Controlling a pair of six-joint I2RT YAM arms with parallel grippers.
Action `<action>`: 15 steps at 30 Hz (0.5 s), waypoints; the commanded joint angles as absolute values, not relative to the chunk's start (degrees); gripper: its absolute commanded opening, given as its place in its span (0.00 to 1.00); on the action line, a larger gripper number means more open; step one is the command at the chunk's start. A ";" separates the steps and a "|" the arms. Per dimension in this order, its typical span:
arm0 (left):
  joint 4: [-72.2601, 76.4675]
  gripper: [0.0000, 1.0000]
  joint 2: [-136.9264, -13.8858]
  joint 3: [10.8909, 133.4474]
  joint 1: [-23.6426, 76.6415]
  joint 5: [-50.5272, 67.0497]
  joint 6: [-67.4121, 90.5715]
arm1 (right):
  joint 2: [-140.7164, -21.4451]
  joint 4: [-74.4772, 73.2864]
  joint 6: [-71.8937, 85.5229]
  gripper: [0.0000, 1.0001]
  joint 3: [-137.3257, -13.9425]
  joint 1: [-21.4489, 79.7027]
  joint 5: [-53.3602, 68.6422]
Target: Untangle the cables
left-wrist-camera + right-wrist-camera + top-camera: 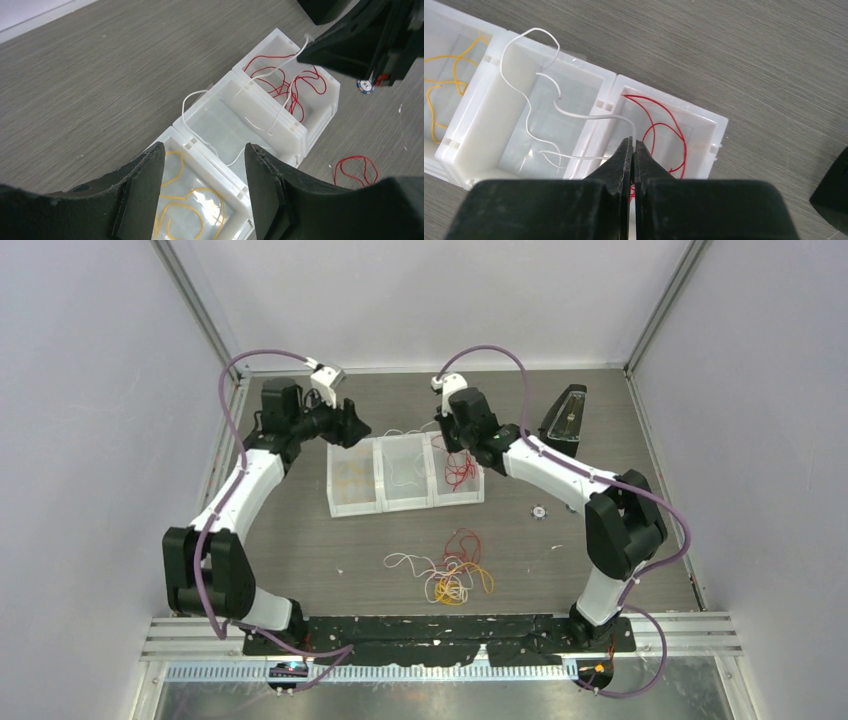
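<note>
A loose tangle of red, white and yellow cables (455, 570) lies on the table in front of three white bins (405, 502). The left bin (200, 172) holds yellow cables (172, 197), and my left gripper (204, 146) (352, 427) hangs open and empty above it. Red cables (664, 125) lie in the right bin (719, 127). Over that bin my right gripper (633, 141) (455, 445) is shut on the end of a white cable (574, 116). This cable (260, 75) trails across the divider into the middle bin (589, 82) and loops over that bin's far wall.
A small round chip (539, 511) lies on the table right of the bins. A black wedge-shaped object (566, 418) stands at the back right. A single red cable loop (356, 170) lies in front of the bins. Pale walls enclose the table.
</note>
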State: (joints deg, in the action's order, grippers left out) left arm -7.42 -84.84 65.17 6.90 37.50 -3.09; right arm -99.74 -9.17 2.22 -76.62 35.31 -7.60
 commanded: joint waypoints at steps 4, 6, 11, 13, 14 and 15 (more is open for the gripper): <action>-9.15 0.60 -77.49 61.16 4.64 36.05 0.60 | -102.25 -12.20 2.18 0.05 -82.33 39.53 -15.42; -6.90 0.60 -76.08 58.95 2.37 38.08 5.37 | -102.53 -12.85 2.43 0.05 -82.77 39.97 -14.08; -7.18 0.59 -73.29 56.95 0.26 39.29 7.51 | -104.11 -14.40 1.47 0.05 -83.14 42.59 -10.65; -7.31 0.60 -72.44 56.27 0.26 39.29 7.43 | -105.82 -14.83 0.85 0.05 -84.14 42.99 -7.89; -7.35 0.60 -72.18 56.07 -1.03 39.29 7.65 | -106.57 -15.11 0.74 0.05 -84.78 43.07 -7.50; -7.41 0.59 -71.92 55.81 -1.54 39.29 7.84 | -108.16 -15.29 0.59 0.05 -86.39 43.24 -6.89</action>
State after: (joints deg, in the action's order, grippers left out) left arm -8.49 -75.05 56.31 -0.08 37.63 5.98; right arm -104.29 -14.83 1.58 -81.43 41.95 -10.59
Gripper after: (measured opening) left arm 0.595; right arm 0.070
